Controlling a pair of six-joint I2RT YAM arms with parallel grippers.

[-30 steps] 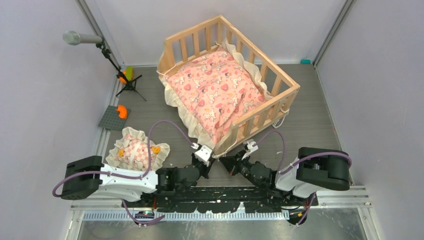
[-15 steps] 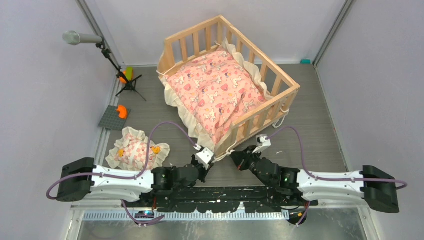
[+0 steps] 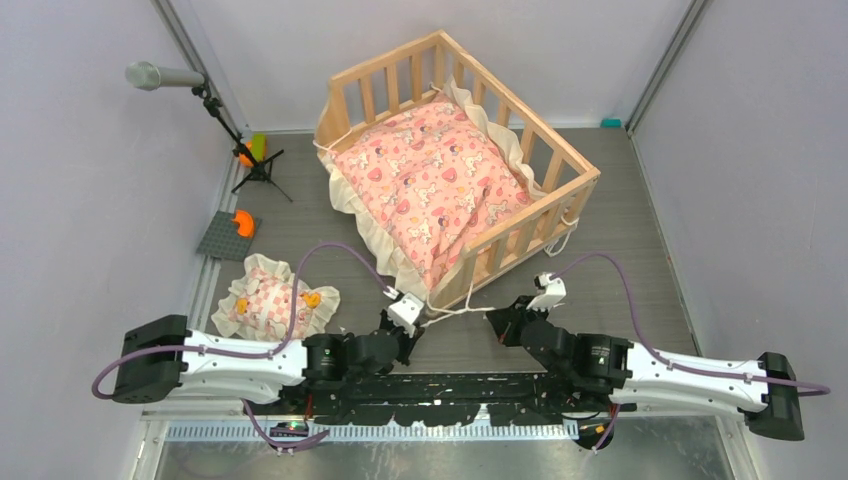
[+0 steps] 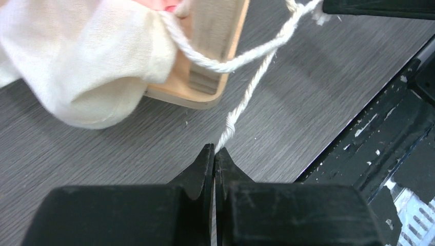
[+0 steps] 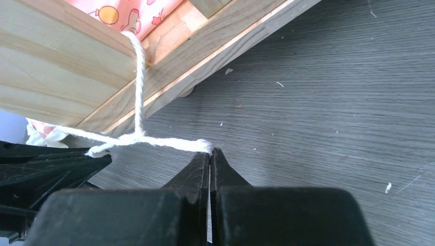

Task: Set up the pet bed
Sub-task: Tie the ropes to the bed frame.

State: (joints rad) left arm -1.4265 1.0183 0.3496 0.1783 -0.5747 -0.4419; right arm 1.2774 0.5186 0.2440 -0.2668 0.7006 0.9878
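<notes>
- Your left gripper (image 4: 214,149) is clamped on one cord (image 5: 138,82) end, right gripper (image 5: 210,152) on the other.
- Bed (image 3: 520,104) lies across the table (image 3: 620,260) centre; its near corner sits just beyond both tips, between them.

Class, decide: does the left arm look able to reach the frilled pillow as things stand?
Probably yes: the pillow lies close beside it, nothing between; but the left end effector is shut on the cord.

From overhead we see the whole worktop (image 3: 630,260); both wrist views sit close, sharing the cord (image 5: 169,142) by the pet bed (image 3: 560,141).
</notes>
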